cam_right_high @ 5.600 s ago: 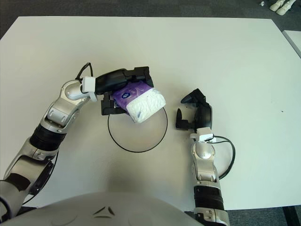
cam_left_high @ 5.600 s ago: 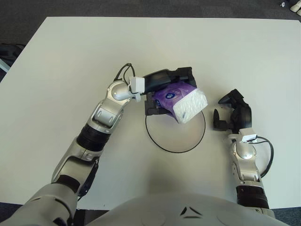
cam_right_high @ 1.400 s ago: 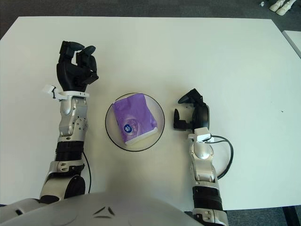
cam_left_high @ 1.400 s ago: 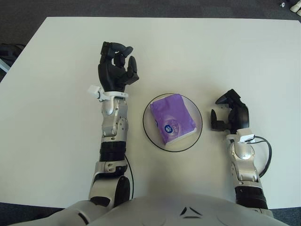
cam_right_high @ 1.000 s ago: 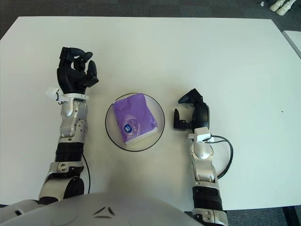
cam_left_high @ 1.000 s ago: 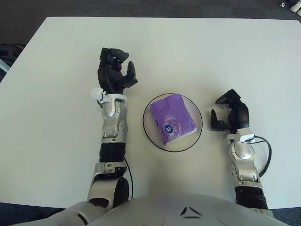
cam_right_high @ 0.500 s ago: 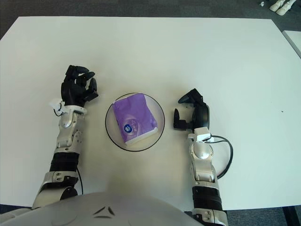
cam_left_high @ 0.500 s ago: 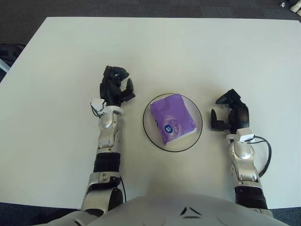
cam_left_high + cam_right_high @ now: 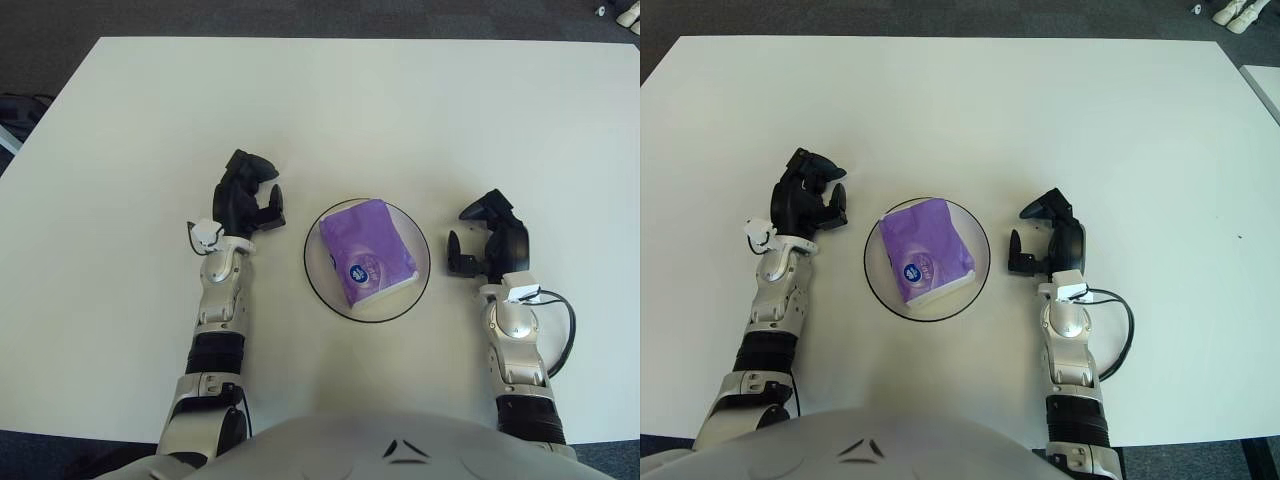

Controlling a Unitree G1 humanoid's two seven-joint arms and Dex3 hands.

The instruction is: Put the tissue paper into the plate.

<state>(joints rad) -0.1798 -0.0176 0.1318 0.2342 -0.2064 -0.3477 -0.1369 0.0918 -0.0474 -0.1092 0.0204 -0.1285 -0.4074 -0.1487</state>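
there is one tissue paper pack (image 9: 367, 250), purple with a round blue mark, and it lies inside the one plate (image 9: 418, 287), a shallow round dish with a dark rim. there are two hands: one left hand (image 9: 245, 199) just to the plate's left and one right hand (image 9: 487, 238) just to the plate's right, each with loosely bent fingers holding nothing. there is one table (image 9: 130, 120), white, under all of it, and one black cable (image 9: 562, 330) looping beside the right wrist.

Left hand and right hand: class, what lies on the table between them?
Between the left hand and the right hand sits the plate with the purple tissue paper pack lying in it. Both eye views show this.
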